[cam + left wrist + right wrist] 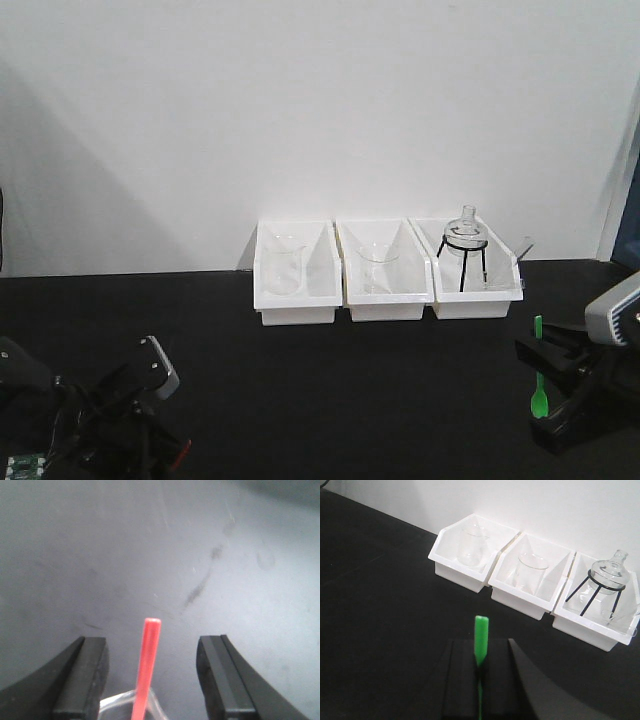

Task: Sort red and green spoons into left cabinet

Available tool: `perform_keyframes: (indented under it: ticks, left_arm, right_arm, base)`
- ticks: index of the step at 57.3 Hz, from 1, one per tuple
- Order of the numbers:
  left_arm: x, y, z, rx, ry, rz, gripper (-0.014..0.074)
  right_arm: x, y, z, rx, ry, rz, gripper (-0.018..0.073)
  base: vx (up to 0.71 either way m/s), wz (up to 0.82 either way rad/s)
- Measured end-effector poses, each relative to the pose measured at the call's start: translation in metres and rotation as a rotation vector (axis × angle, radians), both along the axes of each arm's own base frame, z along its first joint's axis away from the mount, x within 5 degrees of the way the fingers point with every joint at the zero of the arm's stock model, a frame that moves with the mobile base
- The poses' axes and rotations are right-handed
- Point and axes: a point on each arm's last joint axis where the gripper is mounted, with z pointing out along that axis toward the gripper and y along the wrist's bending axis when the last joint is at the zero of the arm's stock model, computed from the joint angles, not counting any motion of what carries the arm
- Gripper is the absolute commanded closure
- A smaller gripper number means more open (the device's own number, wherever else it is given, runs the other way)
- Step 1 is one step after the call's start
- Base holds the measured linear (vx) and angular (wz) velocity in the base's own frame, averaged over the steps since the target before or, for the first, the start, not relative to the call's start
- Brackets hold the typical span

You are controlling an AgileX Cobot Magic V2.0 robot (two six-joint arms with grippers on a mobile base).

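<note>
My right jaws are clenched on the green spoon [481, 632], gripping it partway along so the handle end sticks up above them, near the right edge of the counter [350, 400]. My left jaws are released and wide apart, toward the front left corner. The red spoon [147, 665] stands upright between them and touches neither.

So 1 spoon is in hand and 1 is not yet grasped. Neither is in the left cabinet, the leftmost white bin at the rear, so both deliveries are left to do.

The red spoon's lower end is cut off. It seems to stand in a clear glass vessel [117, 702], though only a blurred rim shows. The 3 white bins [295, 298] along the counter's rear edge hold glassware.
</note>
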Motion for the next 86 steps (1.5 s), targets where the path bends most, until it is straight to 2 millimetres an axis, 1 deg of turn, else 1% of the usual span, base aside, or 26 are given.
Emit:
perform_keyframes:
  ticks: [5, 9, 13, 27, 41, 48, 52, 60, 65, 68, 71, 73, 77, 81, 86]
  left_arm:
    - [0.001, 0.0, -0.004, -0.001, 0.01, 0.003, 0.0129]
    - [0.002, 0.0, -0.005, 0.001, 0.009, 0.009, 0.0178]
    - [0.003, 0.0, -0.005, 0.004, 0.003, 0.014, 0.0248]
    - [0.006, 0.002, -0.005, 0.012, -0.02, 0.038, 0.0608]
    - [0.007, 0.001, -0.003, -0.013, -0.024, 0.065, 0.0603]
    - [0.007, -0.001, 0.005, -0.048, -0.04, 0.091, 0.0602]
    - [0.005, -0.001, 0.018, -0.079, -0.074, 0.116, 0.0601]
    - [-0.003, 0.0, 0.054, -0.138, -0.166, 0.159, 0.06]
    - [-0.014, 0.003, 0.085, -0.17, -0.249, 0.195, 0.06]
    - [-0.02, 0.005, 0.1, -0.187, -0.287, 0.227, 0.06]
    - [-0.029, 0.008, 0.12, -0.213, -0.336, 0.274, 0.06]
    - [-0.034, 0.01, 0.13, -0.226, -0.36, 0.299, 0.0599]
    - [-0.05, 0.017, 0.155, -0.248, -0.427, 0.358, 0.0598]
    - [-0.066, 0.022, 0.173, -0.249, -0.475, 0.393, 0.0597]
    - [-0.085, 0.029, 0.189, -0.227, -0.515, 0.428, 0.0597]
  right_arm:
    - [0.0, 0.0, 0.0, 0.0, 0.0, 0.0, 0.0564]
    - [0.0, 0.0, 0.0, 0.0, 0.0, 0.0, 0.0564]
    - [0.0, 0.0, 0.0, 0.0, 0.0, 0.0, 0.0564]
    - [0.0, 0.0, 0.0, 0.0, 0.0, 0.0, 0.0564]
    - [0.0, 0.0, 0.0, 0.0, 0.0, 0.0, 0.0564]
    - [0.0, 0.0, 0.0, 0.0, 0.0, 0.0, 0.0564]
    - [0.0, 0.0, 0.0, 0.0, 0.0, 0.0, 0.0564]
    - [0.0, 0.0, 0.0, 0.0, 0.0, 0.0, 0.0564]
    - [0.0, 0.0, 0.0, 0.004, 0.002, -0.001, 0.0564]
    - [0.0, 0.0, 0.0, 0.017, 0.008, -0.006, 0.0564]
    - [0.0, 0.0, 0.0, 0.044, 0.021, -0.016, 0.0564]
    - [0.0, 0.0, 0.0, 0.062, 0.03, -0.024, 0.0564]
    - [-0.001, -0.001, 0.002, 0.098, 0.04, -0.043, 0.0563]
    - [-0.005, -0.002, 0.006, 0.132, 0.039, -0.066, 0.0563]
    - [-0.012, -0.002, 0.014, 0.161, 0.026, -0.077, 0.0563]
  base:
    - [0.0, 0.0]
    - [0.0, 0.0]
    - [0.0, 0.0]
    - [0.0, 0.0]
    - [0.0, 0.0]
    - [0.0, 0.0]
    - [0.0, 0.0]
    - [0.0, 0.0]
    - [0.0, 0.0]
    - [0.0, 0.0]
    - [0.0, 0.0]
    - [0.0, 0.0]
    - [0.0, 0.0]
    - [0.0, 0.0]
    - [0.0, 0.0]
